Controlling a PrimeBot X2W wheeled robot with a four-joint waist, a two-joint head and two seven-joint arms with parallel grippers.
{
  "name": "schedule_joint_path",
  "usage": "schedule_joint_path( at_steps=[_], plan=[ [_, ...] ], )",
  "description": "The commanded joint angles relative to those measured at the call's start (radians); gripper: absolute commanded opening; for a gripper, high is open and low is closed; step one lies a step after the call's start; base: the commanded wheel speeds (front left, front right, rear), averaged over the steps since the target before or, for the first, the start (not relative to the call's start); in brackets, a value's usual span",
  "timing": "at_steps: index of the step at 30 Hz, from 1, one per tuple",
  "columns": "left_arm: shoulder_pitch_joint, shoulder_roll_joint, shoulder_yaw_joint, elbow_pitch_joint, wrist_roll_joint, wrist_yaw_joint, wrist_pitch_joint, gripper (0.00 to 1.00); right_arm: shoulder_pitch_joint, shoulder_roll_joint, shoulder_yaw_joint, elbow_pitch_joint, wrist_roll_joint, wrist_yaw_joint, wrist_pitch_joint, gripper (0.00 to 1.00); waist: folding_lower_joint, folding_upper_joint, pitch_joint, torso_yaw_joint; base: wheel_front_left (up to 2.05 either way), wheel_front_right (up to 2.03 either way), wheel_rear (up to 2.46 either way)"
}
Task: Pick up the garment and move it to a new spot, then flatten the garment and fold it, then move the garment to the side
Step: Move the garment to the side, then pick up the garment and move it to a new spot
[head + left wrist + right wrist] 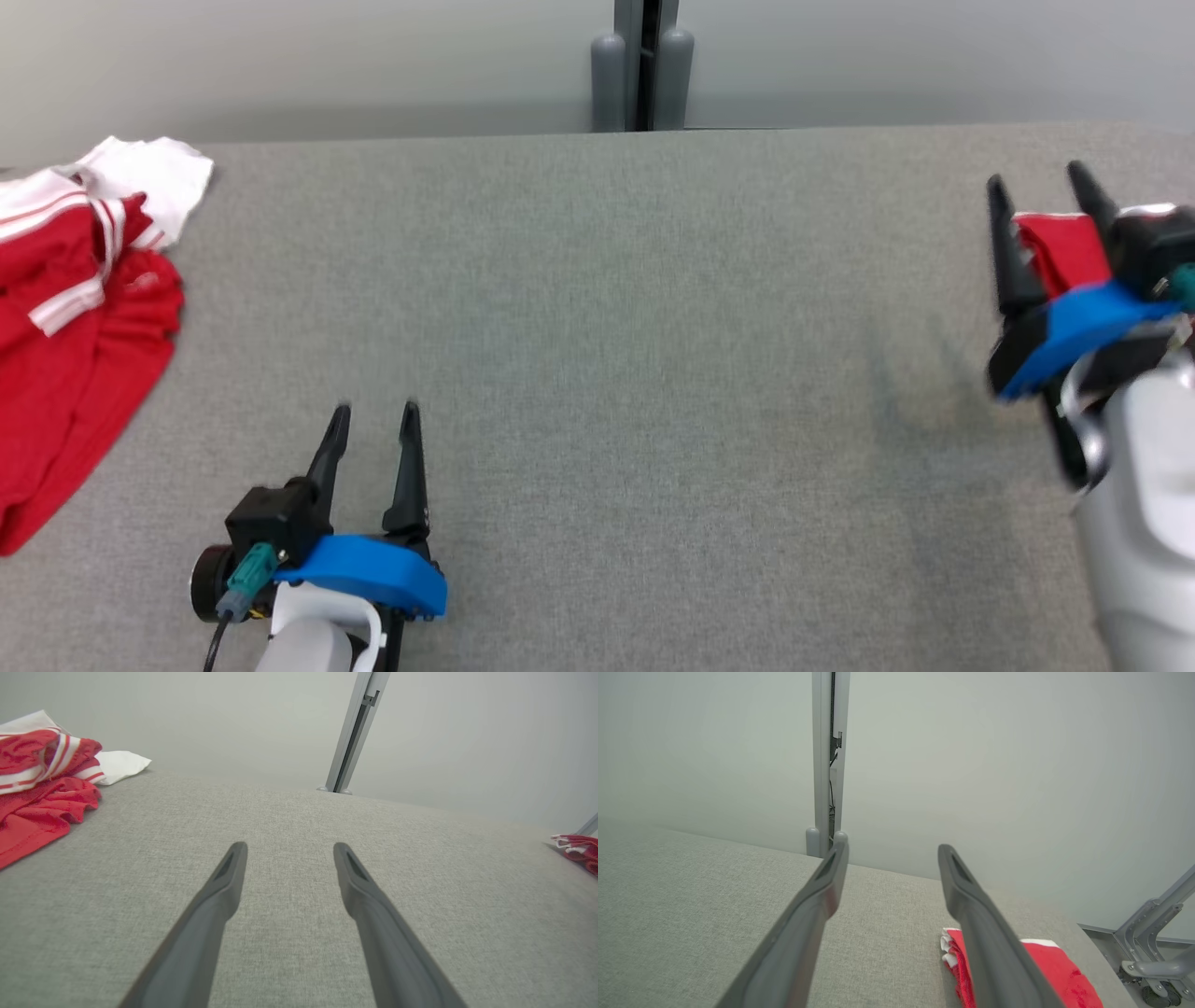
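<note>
A crumpled red garment with white stripes and a white part [75, 308] lies at the table's far left, also in the left wrist view [37, 788]. A small folded red garment with white trim [1064, 247] lies at the right edge [579, 851] [1055, 970]. My left gripper [376, 415] hovers low over bare cloth at the lower left, open and empty [287, 849]. My right gripper [1038, 182] is raised over the folded piece, open, its right finger crossing in front of the red cloth [893, 849]; nothing is between its fingers.
The grey fabric table [597, 373] stretches between the two garments. A grey post [641, 65] stands behind its far edge against a pale wall. A metal frame with a wheel [1153, 952] stands past the table's right end.
</note>
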Motion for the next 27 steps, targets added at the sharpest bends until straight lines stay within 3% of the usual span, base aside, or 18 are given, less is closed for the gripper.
schedule_joint_path(
  at_steps=[1, 3, 8, 15, 27],
  plan=[
    [0.022, 0.001, 0.012, 0.010, -0.005, 0.004, -0.005, 1.00, 0.047, 0.036, -0.008, -0.012, -0.027, 0.000, -0.019, 1.00, 0.0002, 0.0000, -0.038, -0.015, 0.00, 0.00, 0.00],
    [0.049, -0.001, 0.032, 0.020, -0.016, 0.008, -0.005, 1.00, 0.128, 0.113, -0.019, -0.026, -0.059, 0.000, -0.057, 1.00, 0.0002, 0.0000, -0.078, -0.006, 0.00, 0.00, 0.00],
    [0.111, -0.007, 0.059, 0.008, -0.015, 0.015, -0.006, 1.00, 0.287, 0.194, -0.014, -0.075, -0.117, 0.000, -0.100, 1.00, 0.0002, 0.0000, -0.128, 0.005, 0.00, 0.00, 0.00],
    [0.187, -0.016, 0.077, -0.033, -0.007, 0.018, -0.006, 1.00, 0.465, 0.204, 0.063, -0.139, 0.032, 0.000, -0.122, 1.00, 0.0002, 0.0000, -0.156, 0.014, 0.00, 0.00, 0.00],
    [0.212, -0.026, 0.070, -0.056, -0.001, 0.021, -0.006, 1.00, 0.491, 0.204, 0.077, -0.148, 0.048, 0.000, -0.136, 1.00, 0.0002, 0.0000, -0.156, 0.030, 0.00, 0.00, 0.00]
  ],
)
